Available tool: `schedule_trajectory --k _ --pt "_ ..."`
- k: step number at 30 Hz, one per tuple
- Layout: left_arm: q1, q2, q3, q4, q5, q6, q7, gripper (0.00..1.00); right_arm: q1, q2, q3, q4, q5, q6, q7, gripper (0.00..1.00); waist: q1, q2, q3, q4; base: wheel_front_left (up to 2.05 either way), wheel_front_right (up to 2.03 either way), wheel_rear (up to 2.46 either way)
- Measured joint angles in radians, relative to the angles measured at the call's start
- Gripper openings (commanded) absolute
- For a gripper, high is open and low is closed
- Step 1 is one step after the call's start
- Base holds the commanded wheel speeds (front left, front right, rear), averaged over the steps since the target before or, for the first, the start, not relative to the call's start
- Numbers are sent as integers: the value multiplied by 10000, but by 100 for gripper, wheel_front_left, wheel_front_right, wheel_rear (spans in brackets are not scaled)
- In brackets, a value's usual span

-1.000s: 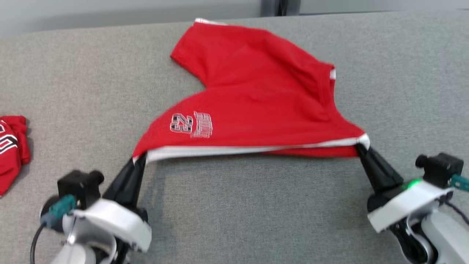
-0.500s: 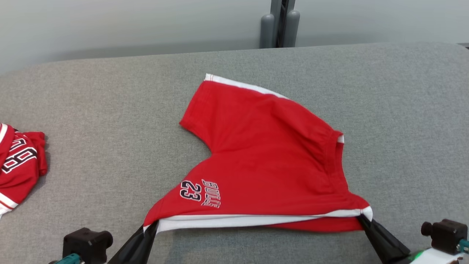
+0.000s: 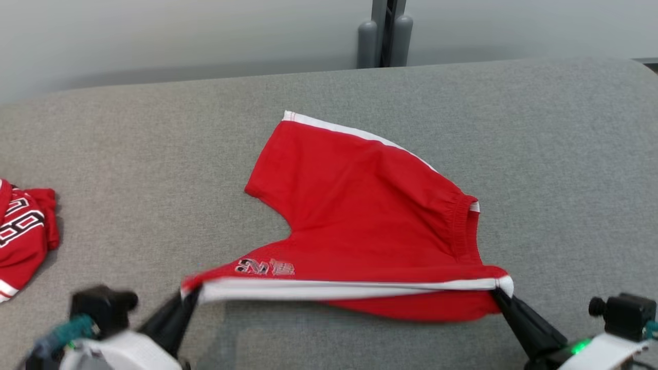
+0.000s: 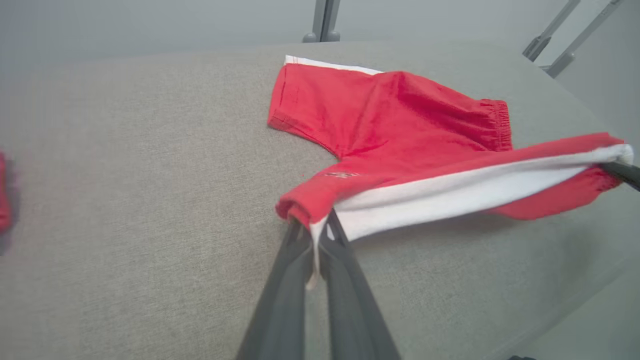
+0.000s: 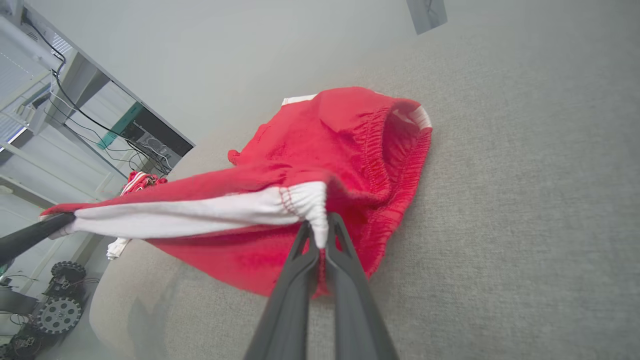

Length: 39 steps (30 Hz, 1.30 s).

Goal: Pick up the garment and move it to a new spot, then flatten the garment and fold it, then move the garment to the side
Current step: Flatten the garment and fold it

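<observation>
Head view: red fabric shorts with a white side stripe (image 3: 370,221) lie mid-way across the grey cloth-covered tabletop (image 3: 128,154), near edge raised off it. Left gripper (image 3: 190,295) is clamped on the hem corner, right gripper (image 3: 496,296) on the waistband corner, the stripe taut between them.

A grey fabric surface (image 3: 128,154) meets a pale wall (image 3: 154,36), grey posts (image 3: 367,46) behind.
</observation>
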Motion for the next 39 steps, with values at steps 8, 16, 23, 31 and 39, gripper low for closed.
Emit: schedule_trajectory --k 8,16,23,31,39 --pt "-3106 -274 245 1887 -445 -1248 -136 0 -1825 813 -431 736 117 0 75 0 0 0 771 -94 0 0 0" --pt "-7017 -1072 148 5028 -435 -2305 -571 0 -4472 2148 -575 2263 -23 0 -389 0 0 0 2194 -518 0 0 0" --pt "-9184 -1605 -320 8117 -178 -3062 -736 0 -5924 2999 -430 3731 -29 -2 -729 0 0 0 3043 -1091 0 0 0" --pt "-10606 -2230 -558 10769 -17 -3685 -1641 41 -6728 3173 247 4358 357 -2 -1041 47 0 0 3544 -1556 0 0 0" --pt "-10614 -2633 -318 11643 73 -3662 -3695 100 -6442 2652 759 4151 606 -4 -1450 100 0 0 3420 -1405 0 0 0"
